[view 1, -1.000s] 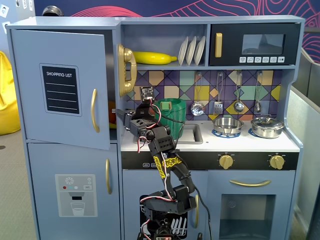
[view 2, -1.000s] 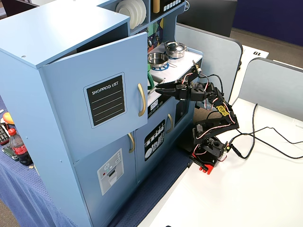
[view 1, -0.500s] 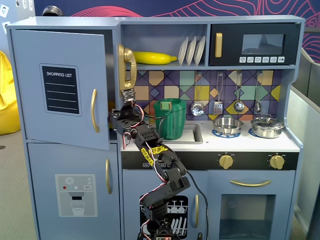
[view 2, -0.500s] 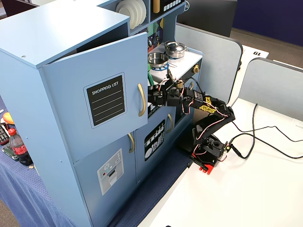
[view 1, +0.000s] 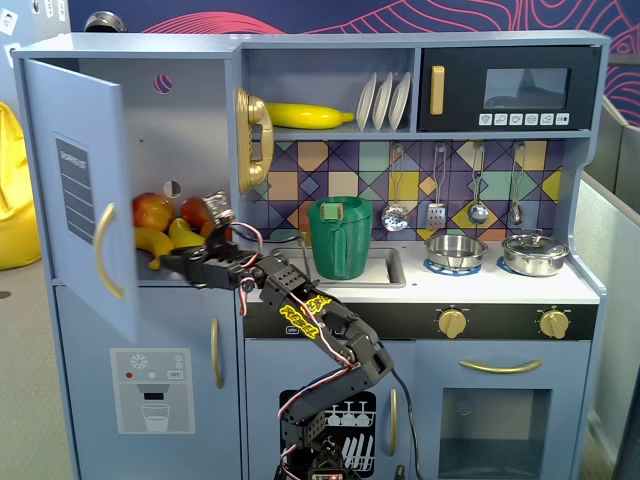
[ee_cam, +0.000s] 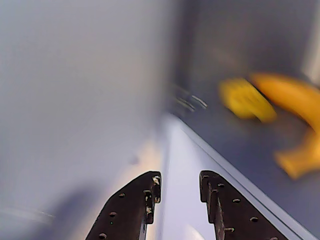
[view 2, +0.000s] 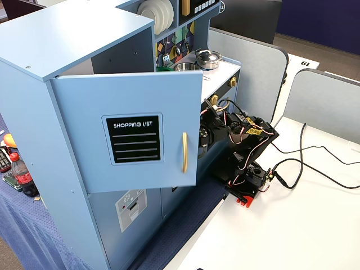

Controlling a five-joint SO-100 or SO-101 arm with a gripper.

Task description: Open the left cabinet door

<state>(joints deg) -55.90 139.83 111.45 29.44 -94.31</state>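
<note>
The left cabinet door (view 2: 135,101) stands swung open, with its black "SHOPPING LIST" panel (view 2: 133,139) and gold handle (view 2: 184,152) facing outward. In a fixed view the door (view 1: 80,180) shows at an angle at the left, with its handle (view 1: 105,250). My gripper (view 1: 172,262) reaches behind the door at the compartment's front edge, next to toy apples (view 1: 150,212) and bananas (view 1: 155,245). In the wrist view the gripper (ee_cam: 180,182) is open and empty, with the door's blurred inner face (ee_cam: 75,100) to its left and the yellow fruit (ee_cam: 280,100) to the upper right.
Below the open compartment is the door with the white dispenser panel (view 1: 152,390). A green pot (view 1: 340,238) sits in the sink and a gold phone (view 1: 255,140) hangs beside the compartment. The arm's base (view 2: 247,180) stands on the white table with cables (view 2: 315,163).
</note>
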